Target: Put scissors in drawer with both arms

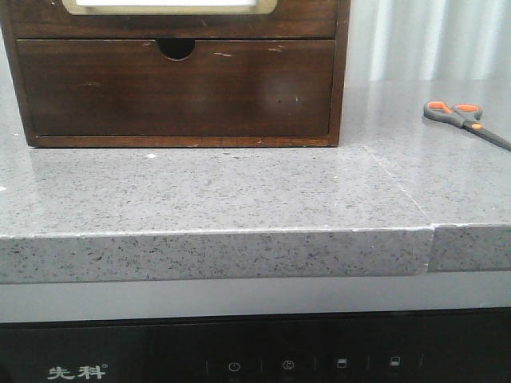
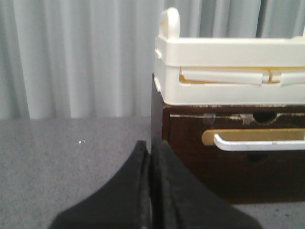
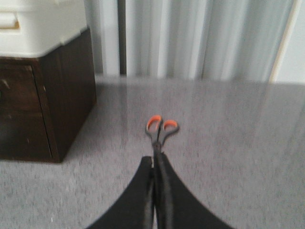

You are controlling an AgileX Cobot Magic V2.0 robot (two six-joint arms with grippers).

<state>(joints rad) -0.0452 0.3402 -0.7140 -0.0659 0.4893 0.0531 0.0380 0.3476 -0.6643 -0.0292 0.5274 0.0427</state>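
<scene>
Your right hand [image 3: 155,167]: fingers pressed together, empty, scissors [image 3: 161,130] lying just ahead on table [image 3: 238,157]. Left hand [image 2: 150,157]: closed too, empty, facing drawer [image 2: 238,152], apparently shut. Step: nothing started. Next, judged: open right hand, grasp scissors; left pulls handle [image 2: 259,142]. Front view shows no hands; scissors sit at its right edge.

We see only gripper ends: the left gripper [image 2: 151,191] has matte black fingers flaring wide at the base. The right gripper [image 3: 155,191] looks identical, smooth, no markings.
</scene>
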